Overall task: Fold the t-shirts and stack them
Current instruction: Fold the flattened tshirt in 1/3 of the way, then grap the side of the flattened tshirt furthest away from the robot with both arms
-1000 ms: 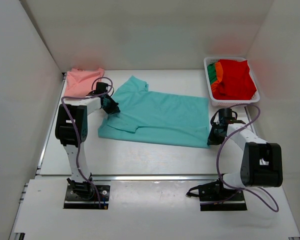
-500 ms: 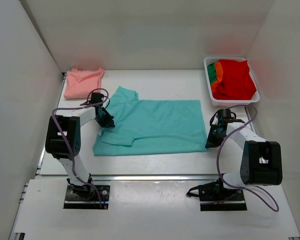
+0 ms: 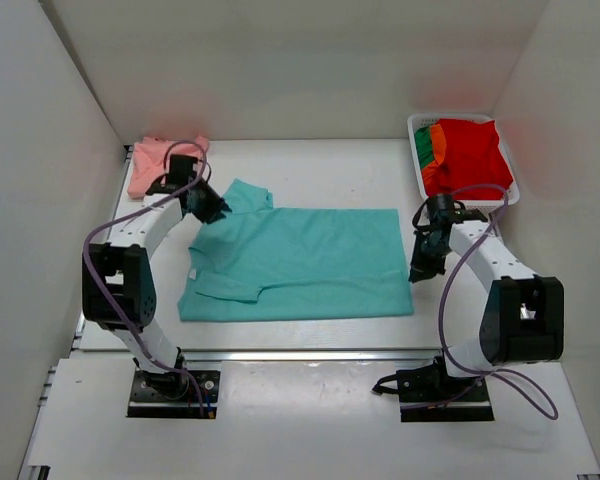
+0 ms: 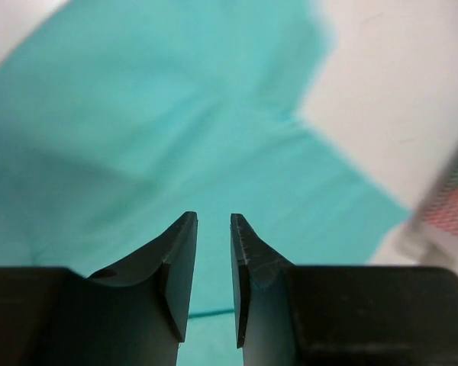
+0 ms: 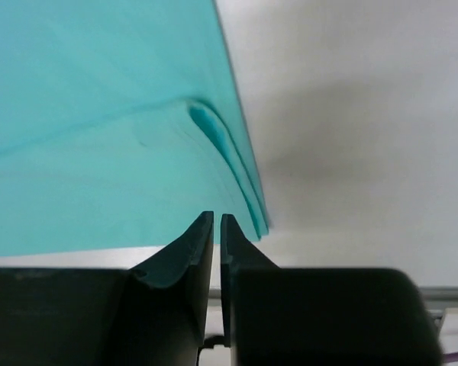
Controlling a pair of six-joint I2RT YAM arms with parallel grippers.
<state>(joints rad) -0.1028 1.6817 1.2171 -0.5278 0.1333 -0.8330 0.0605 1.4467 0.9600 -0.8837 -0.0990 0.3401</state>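
Observation:
A teal t-shirt (image 3: pixel 300 260) lies flat on the table, neck to the left and hem to the right. My left gripper (image 3: pixel 212 210) hovers over its far left sleeve; in the left wrist view (image 4: pixel 214 221) the jaws stand slightly apart with nothing between them, teal cloth (image 4: pixel 137 114) below. My right gripper (image 3: pixel 417 272) is at the shirt's right hem; in the right wrist view (image 5: pixel 217 217) the jaws are almost closed and empty, just short of the hem corner (image 5: pixel 244 191). A folded salmon pink shirt (image 3: pixel 145 165) lies at the far left. Red (image 3: pixel 470 155), orange (image 3: pixel 437 140) and green (image 3: pixel 423 150) shirts sit in the basket.
The white plastic basket (image 3: pixel 416 125) stands at the far right corner. White walls close in the table on the left, back and right. A bare strip of table (image 3: pixel 300 335) lies between the shirt and the arm bases.
The teal shirt was dragged toward the near edge and laid out flatter. My left gripper let go and moved back toward the far left; my right gripper lifted off the hem.

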